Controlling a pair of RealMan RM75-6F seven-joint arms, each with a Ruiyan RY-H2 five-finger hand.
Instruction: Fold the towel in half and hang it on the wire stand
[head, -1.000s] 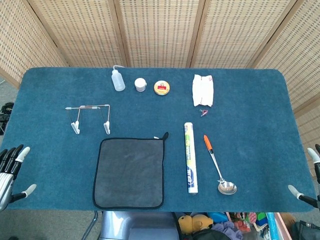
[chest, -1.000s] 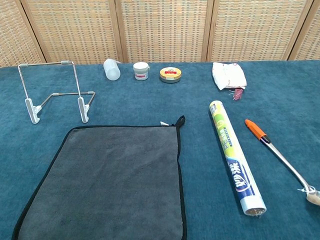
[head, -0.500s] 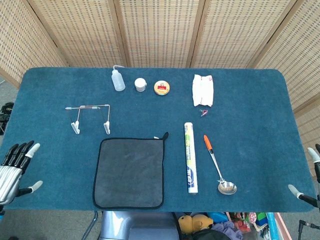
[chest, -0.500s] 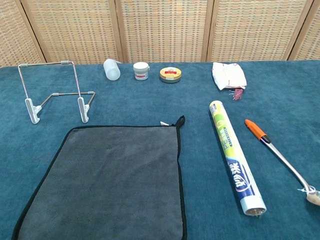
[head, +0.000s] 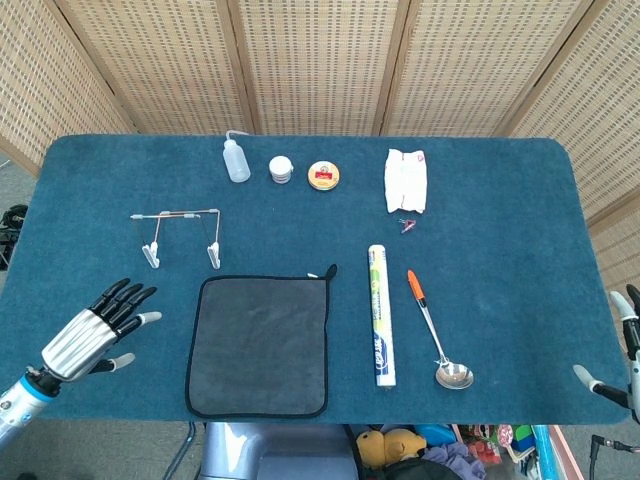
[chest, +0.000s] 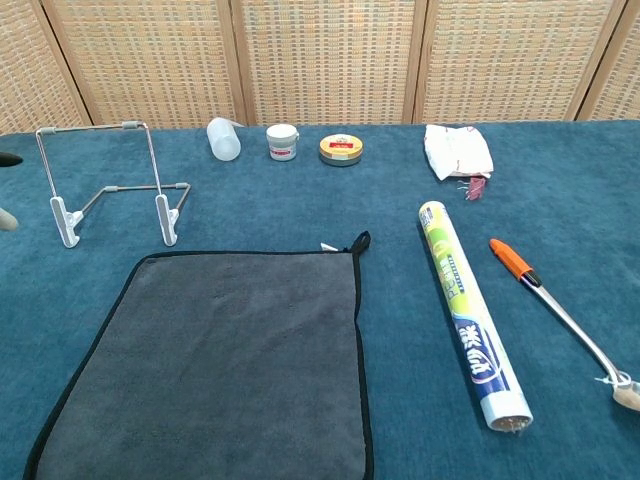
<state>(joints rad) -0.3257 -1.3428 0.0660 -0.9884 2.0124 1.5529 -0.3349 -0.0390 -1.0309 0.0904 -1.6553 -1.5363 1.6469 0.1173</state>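
Observation:
A dark grey towel (head: 259, 345) (chest: 215, 360) with black trim lies flat near the table's front edge, a small loop at its far right corner. The wire stand (head: 178, 236) (chest: 110, 190) stands upright just behind the towel's left side. My left hand (head: 95, 331) hovers over the table left of the towel, fingers spread, holding nothing; only its fingertips (chest: 5, 160) show at the chest view's left edge. My right hand (head: 620, 355) shows only as fingertips at the right table edge, far from the towel, with nothing in it.
A rolled tube (head: 379, 314) and an orange-handled spoon (head: 432, 331) lie right of the towel. Along the back stand a squeeze bottle (head: 236, 159), a white jar (head: 281, 168), a round tin (head: 323, 175) and a white packet (head: 405, 180).
My left hand has moved in from the left table edge toward the towel, fingers spread. The right hand has barely shifted. Towel and stand are unmoved.

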